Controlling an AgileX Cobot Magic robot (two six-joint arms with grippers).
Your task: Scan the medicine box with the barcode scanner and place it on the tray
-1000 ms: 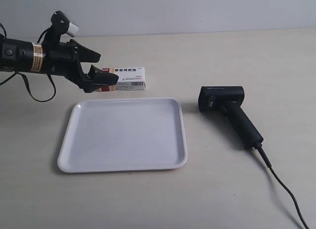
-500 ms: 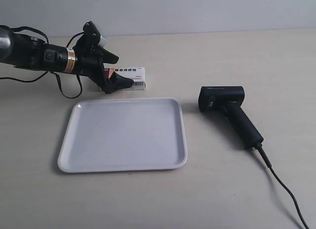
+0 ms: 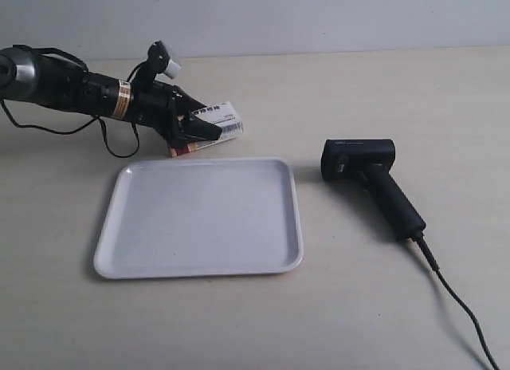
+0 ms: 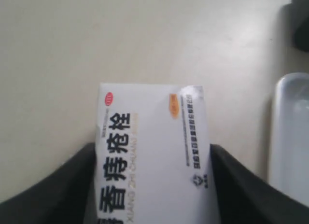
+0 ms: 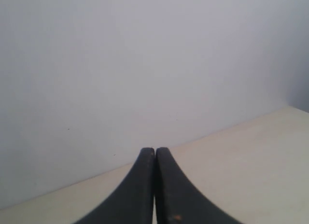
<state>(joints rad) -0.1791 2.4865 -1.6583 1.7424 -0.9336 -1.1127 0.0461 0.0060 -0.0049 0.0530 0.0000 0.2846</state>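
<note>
Exterior view, upper left: left gripper (image 3: 195, 127) pinching medicine box (image 3: 219, 119), tilted. Barcode scanner (image 3: 370, 183) untouched at right, tray (image 3: 199, 266) bare. Right gripper (image 5: 155, 185) pressed together. Scan, placement pending.

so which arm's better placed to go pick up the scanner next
The right. Its gripper is shut and empty, facing the wall. The left gripper already clamps the medicine box, still on the table, so it cannot take the barcode scanner, which lies untouched beside the tray.

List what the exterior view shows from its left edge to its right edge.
Arm at the exterior view's left → its gripper, closed on the medicine box → tray → barcode scanner → its cable.
</note>
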